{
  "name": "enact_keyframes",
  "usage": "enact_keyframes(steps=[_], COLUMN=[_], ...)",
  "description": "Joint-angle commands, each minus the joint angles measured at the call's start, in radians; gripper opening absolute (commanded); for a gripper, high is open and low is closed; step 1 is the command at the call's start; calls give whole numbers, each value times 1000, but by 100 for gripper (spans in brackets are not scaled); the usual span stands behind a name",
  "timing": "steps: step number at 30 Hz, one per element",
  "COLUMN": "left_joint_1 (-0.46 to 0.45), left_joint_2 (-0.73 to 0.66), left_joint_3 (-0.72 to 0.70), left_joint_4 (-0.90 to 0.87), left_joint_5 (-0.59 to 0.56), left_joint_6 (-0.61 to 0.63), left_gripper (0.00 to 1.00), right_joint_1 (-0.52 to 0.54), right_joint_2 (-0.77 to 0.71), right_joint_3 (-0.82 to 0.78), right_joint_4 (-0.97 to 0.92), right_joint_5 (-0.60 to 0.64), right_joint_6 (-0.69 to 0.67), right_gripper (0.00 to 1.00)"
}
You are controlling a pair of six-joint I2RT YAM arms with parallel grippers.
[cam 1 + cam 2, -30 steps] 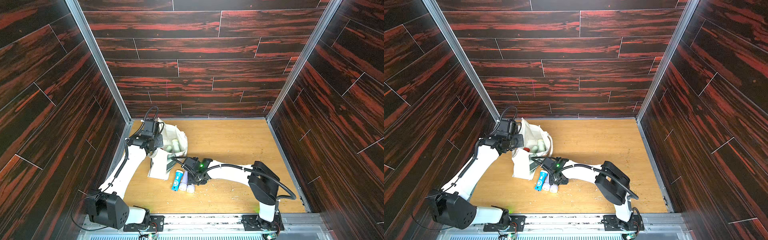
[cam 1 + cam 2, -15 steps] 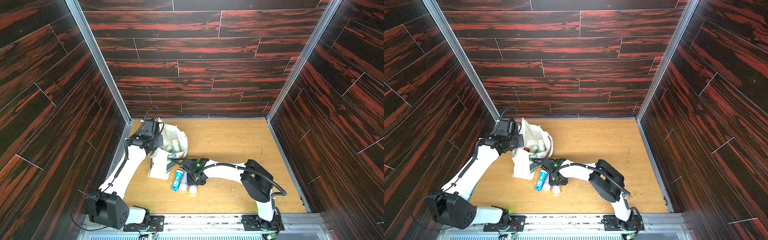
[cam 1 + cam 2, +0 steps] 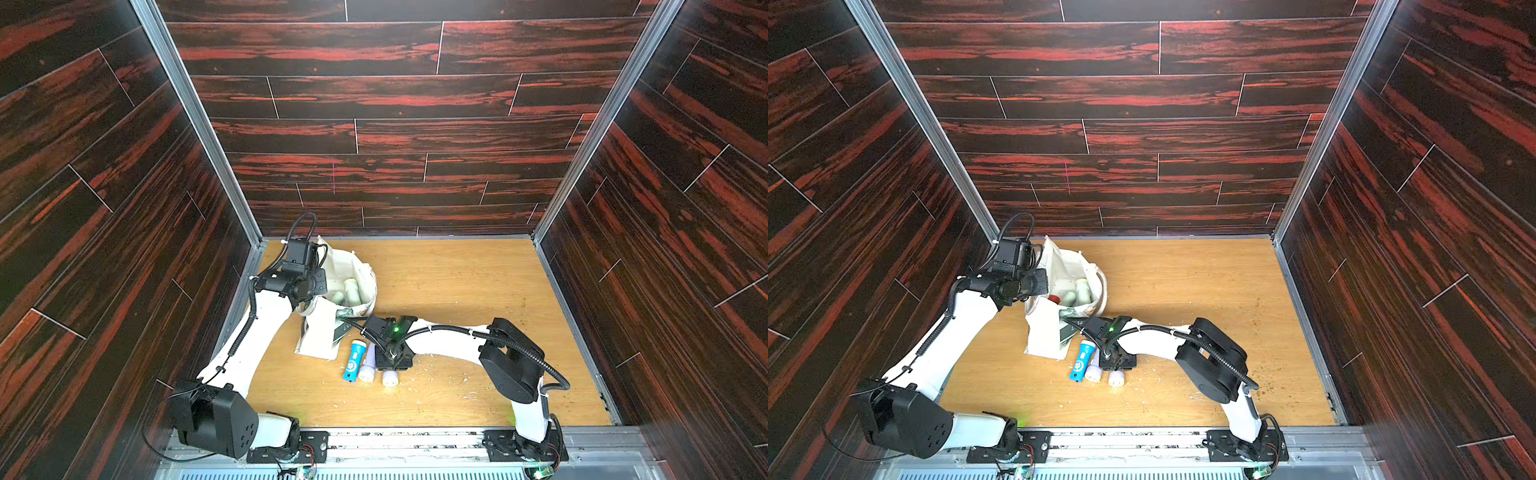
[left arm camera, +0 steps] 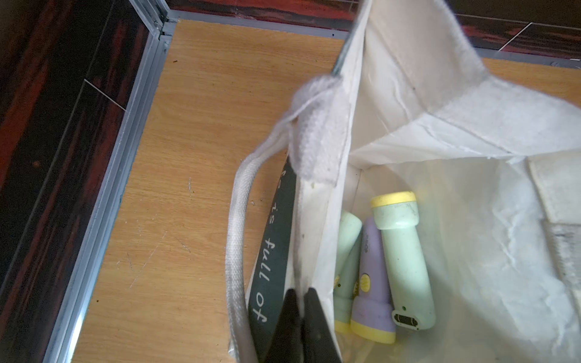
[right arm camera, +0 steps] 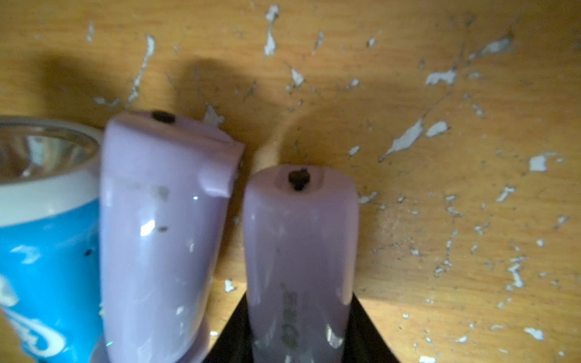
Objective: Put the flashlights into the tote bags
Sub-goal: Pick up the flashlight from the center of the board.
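Counting stock against the tote bag: floppy cream cloth with a dark lettered panel, standing open near the far left corner of the table.

- Inside: two pale green flashlights, one bagged lilac flashlight, and a red end in a top view, probably a fourth. Anything deeper is hidden.
- Left gripper: pinched flat on the bag's rim, propping the mouth open.
- Outside, just in front of the bag: blue flashlight, loose lilac flashlight against it, gripped lilac flashlight just beside.
- Right gripper: clamped around that last body, which looks to be lying on the wood, not lifted.

Judged past halfway; three left to bag, the gripped one first.
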Motion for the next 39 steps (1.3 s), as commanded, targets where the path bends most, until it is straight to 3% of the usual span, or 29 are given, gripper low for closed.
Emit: enact_keyframes(steps=[1,4,7,15,22,31,36,39], left_joint_1=[5,5,6,5,6,5,6,6], left_joint_2=[-10,-25,-41,-46,-53,-42,-40,-37], left_joint_3=[11,6,-4,-13,-23,-32,-37,-40], left_joint_4=[-39,-20,7,48,77,105,113,121], left_joint_5=[30,76,124,224,306,396,428,450], left_joint_6=[6,6,4,-17,-20,-24,-27,-30], left_gripper=[0,0,0,0,0,0,0,0], right_joint_1=[-7,-7,-6,-6,-7,-18,-45,-122], right_joint_2=[-45,-131,-205,-388,-538,-491,-502,-525], right_joint_3=[-12,-70,-111,-178,-169,69,90,53], right_joint_4=[-27,26,45,40,83,-32,58,191], right_joint_5=[41,64,102,222,310,423,416,252], right_joint_6=[22,34,50,69,-25,-150,-244,-309], right_gripper=[19,13,0,0,0,0,0,0])
